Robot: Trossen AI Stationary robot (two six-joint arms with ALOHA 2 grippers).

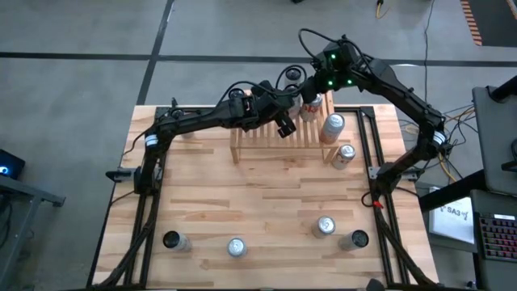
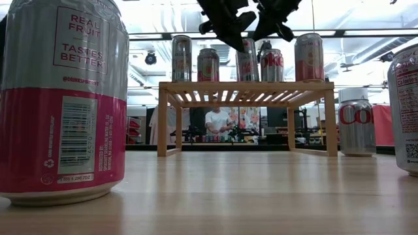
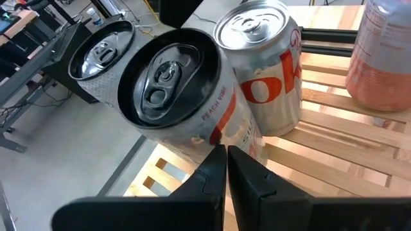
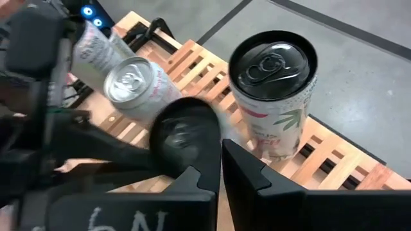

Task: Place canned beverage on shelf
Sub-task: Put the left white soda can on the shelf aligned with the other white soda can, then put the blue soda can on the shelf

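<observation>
The light wooden slatted shelf [image 1: 279, 137] stands at the table's far middle with several cans on it [image 2: 308, 57]. My left gripper [image 3: 226, 163] is shut over the shelf [image 1: 283, 123], at a tilted black-topped can [image 3: 173, 90] that stands next to an upright red-and-silver cola can [image 3: 266, 64]. My right gripper [image 4: 221, 160] is shut above the shelf's far right part [image 1: 311, 87]. The tilted can shows blurred [image 4: 186, 138] just before its fingers, and an upright black-topped can [image 4: 273, 90] stands beyond. My left gripper's shut fingertips [image 3: 215, 157] lie against the tilted can's side wall low down [image 3: 221, 131], coming slanting from above. The can tips with its top toward the gripper and its base down on the shelf's slats by the cola can. My right gripper is close to the same can, but I cannot tell whether it touches it.
A cola can [image 1: 343, 155] stands on the table by the shelf's right end. Several more cans stand near the table's front edge [image 1: 174, 240], [image 1: 235, 247], [image 1: 325, 227], [image 1: 354, 239]. A pink can [image 2: 62, 98] fills the low view's left. A person shows far behind the table [image 2: 215, 121].
</observation>
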